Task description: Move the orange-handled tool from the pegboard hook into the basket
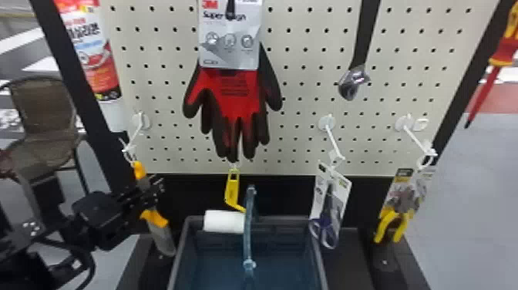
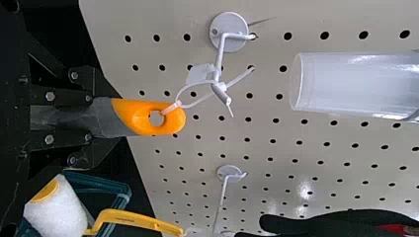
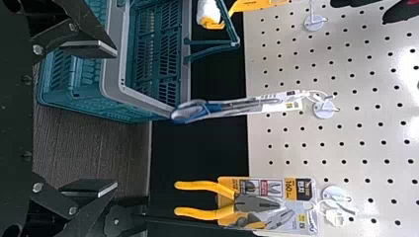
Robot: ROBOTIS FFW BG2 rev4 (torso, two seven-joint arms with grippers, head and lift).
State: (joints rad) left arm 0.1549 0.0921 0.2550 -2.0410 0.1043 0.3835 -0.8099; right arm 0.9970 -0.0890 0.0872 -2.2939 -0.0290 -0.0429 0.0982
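in the head view, your left hand [image 1: 144, 194] pinches the orange-handled tool [image 1: 154, 218] — beside the basket [image 1: 285, 219]. in the left wrist view, a white tie [image 2: 171, 107] links it to the hook [image 2: 219, 59]. in the right wrist view, your right hand [image 3: 116, 117] is spread.

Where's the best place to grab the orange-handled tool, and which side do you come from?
Probably the dark middle of its handle, from the front. That part is slim, so fingers can squeeze its sides, and the pegboard is behind it.
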